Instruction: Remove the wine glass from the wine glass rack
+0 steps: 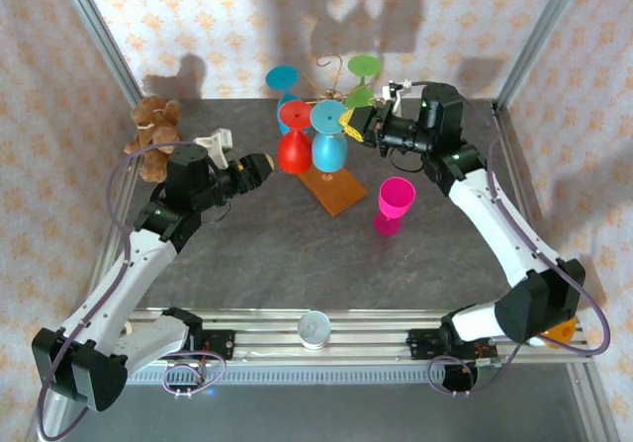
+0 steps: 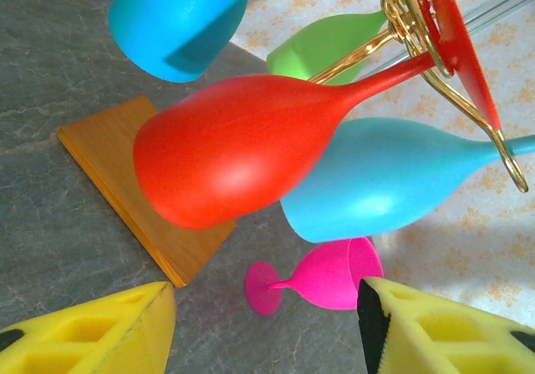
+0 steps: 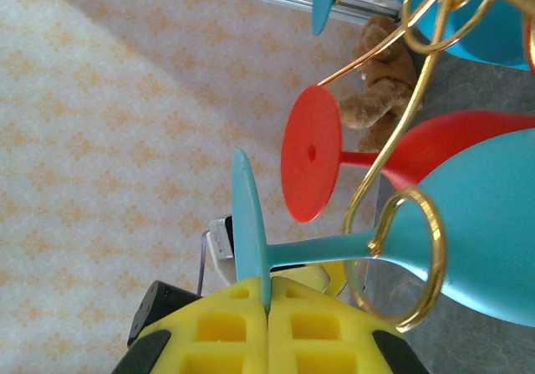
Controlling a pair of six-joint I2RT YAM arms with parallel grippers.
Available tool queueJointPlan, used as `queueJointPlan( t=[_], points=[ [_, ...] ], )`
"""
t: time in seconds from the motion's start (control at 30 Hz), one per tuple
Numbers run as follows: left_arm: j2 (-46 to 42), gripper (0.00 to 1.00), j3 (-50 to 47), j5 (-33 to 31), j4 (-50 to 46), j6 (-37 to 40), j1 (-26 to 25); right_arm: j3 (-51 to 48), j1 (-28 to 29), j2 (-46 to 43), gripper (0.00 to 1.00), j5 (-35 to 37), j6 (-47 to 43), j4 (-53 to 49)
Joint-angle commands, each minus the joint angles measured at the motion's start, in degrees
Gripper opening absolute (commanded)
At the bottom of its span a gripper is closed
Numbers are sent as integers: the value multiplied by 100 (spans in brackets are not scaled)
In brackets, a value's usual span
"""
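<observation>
1. The rack stands at 12 o'clock on the table. Its wooden base lies flat on the grey top, with gold wire arms curling out above it.
2. The blue glass hangs bowl-down on the rack's near side. On the right wrist camera I see its stem passing through a gold loop, so it is not off the rack yet.
3. The right gripper reaches in from 3 o'clock and is clenched on the edge of that glass's foot. The yellow pads are pressed together with the thin blue disc pinched between them.
4. A red glass hangs just beside the blue glass, at its 9 o'clock.
5. The left gripper sits at 9 o'clock of the red glass. It is released, with the jaws apart and nothing in them, and on its wrist camera the red bowl lies ahead.
6. A second blue glass hangs at the rack's 11 o'clock and a green glass at its 1 o'clock.
7. A pink glass stands upright on the table at 4 o'clock of the base, clear of it.
8. A teddy bear sits at 9 o'clock, by the left wall.
</observation>
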Motion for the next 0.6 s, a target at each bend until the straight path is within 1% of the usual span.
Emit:
queueJointPlan(
  t=[0.0,0.27,0.43,0.57],
  points=[
    [-127,60,98,-137,155,-9,19,218,15,32,0,-76,-98,69],
    [-143,60,72,-150,147,0,19,284,15,95,0,225,-176,25],
    [-172,60,55,-156,137,0,19,288,10,30,0,585,-161,-67],
    [-189,60,50,-152,146,-9,21,280,9,40,0,663,-97,-14]
  ],
)
